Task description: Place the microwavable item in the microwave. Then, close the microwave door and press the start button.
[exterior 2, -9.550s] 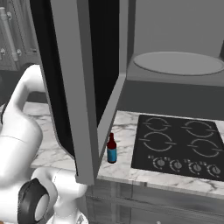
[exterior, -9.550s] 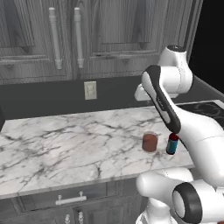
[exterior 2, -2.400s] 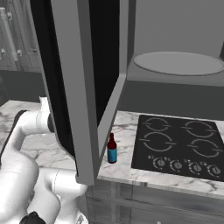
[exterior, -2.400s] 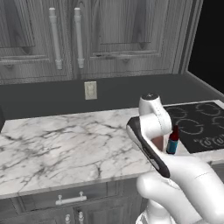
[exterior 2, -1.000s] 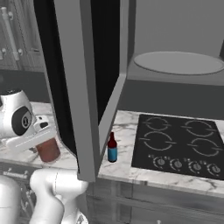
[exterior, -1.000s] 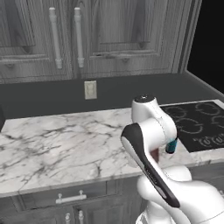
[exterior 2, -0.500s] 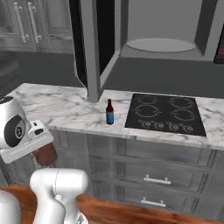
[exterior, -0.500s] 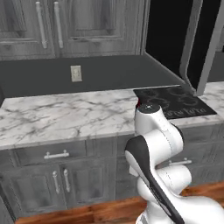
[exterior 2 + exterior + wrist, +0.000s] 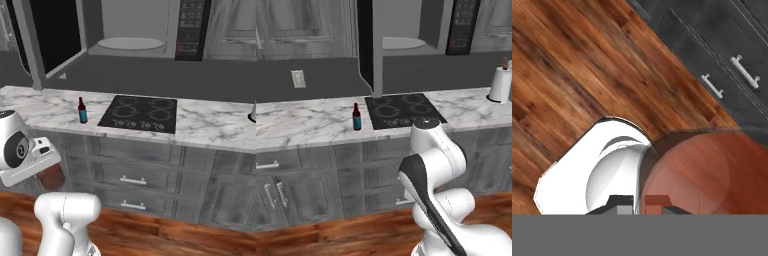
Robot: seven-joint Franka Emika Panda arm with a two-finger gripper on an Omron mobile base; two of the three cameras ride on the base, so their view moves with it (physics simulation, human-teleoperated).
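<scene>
Then we saw tool (image 9: 644, 207) clamped on reddish-brown cup (image 9: 50, 176), held low beside arm, above wood floor (image 9: 572, 75), in front of cabinet drawers (image 9: 132, 172). Microwave (image 9: 135, 30) stood above stovetop (image 9: 140, 114), turntable plate (image 9: 131, 44) bare, microwave door (image 9: 47, 35) swung open to left. Blue-labelled bottle (image 9: 357, 117) stood upright on bench (image 9: 301, 125), just left of stovetop. Paper towel roll (image 9: 500, 85) stood far right.

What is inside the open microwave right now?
Inside the microwave sits a round turntable plate, nothing on it. The door hides part of the left wall.
</scene>
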